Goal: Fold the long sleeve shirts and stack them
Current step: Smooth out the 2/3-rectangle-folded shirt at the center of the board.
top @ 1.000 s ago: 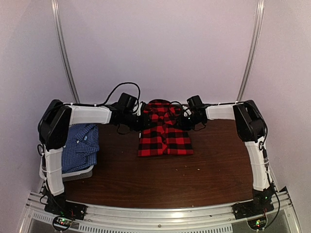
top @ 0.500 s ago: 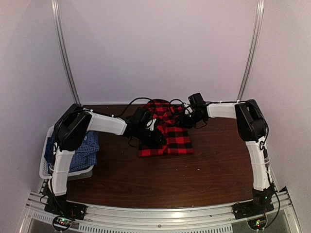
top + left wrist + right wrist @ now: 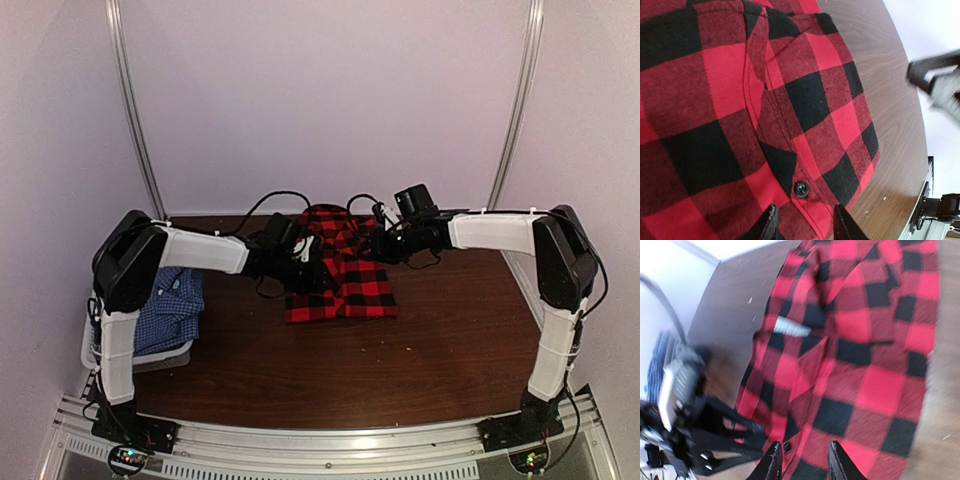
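The red-and-black plaid long sleeve shirt lies folded at the back middle of the table. My left gripper hovers over its left side. In the left wrist view the jaws stand apart above the plaid cloth, just below a black button. My right gripper is over the shirt's upper right part, also open, with the plaid beneath and a white label in view at the shirt's left edge. The blue-and-white check shirt lies in the basket at the left.
The pale grey basket stands at the table's left edge beside the left arm's base. Dark wooden table stretches in front of the plaid shirt. White walls close in behind and at both sides.
My left gripper has swung from the shirt's upper left edge inward and down onto its left side. The right arm's elbow has moved outward to the right. The shirt lies as before.
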Robot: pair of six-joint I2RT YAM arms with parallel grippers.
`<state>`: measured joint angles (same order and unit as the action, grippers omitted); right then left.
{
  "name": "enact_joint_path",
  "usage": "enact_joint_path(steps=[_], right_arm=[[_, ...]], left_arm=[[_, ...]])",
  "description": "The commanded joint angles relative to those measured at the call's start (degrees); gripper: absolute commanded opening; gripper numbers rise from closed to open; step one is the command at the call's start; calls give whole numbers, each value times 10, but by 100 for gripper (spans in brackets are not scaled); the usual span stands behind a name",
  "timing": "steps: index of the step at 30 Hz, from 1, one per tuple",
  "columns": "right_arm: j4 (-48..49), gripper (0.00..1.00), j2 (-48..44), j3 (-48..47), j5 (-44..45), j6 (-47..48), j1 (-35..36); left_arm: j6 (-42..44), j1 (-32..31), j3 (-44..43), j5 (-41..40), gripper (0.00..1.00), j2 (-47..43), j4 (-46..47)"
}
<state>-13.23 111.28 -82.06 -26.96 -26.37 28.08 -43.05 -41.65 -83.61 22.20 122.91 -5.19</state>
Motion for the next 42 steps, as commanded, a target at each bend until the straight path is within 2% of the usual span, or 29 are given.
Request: enact_joint_path(steps=[1, 7, 14, 19, 30, 42], right_arm=[[44, 32, -23, 67, 1, -22, 54], [61, 31, -6, 89, 23, -25, 113], [70, 29, 41, 110, 26, -32, 124], [77, 29, 37, 128, 33, -37, 126], [65, 29, -94, 186, 90, -51, 118], [65, 29, -207, 337, 111, -62, 47]], left_arm=[[-8, 12, 49, -25, 39, -91, 12], [-24, 29, 148, -28, 39, -156, 35], [-30, 40, 224, -32, 39, -195, 45], [-29, 43, 257, -25, 39, -202, 47], [-35, 43, 312, -22, 39, -219, 71], [-36, 43, 332, -25, 39, -217, 85]])
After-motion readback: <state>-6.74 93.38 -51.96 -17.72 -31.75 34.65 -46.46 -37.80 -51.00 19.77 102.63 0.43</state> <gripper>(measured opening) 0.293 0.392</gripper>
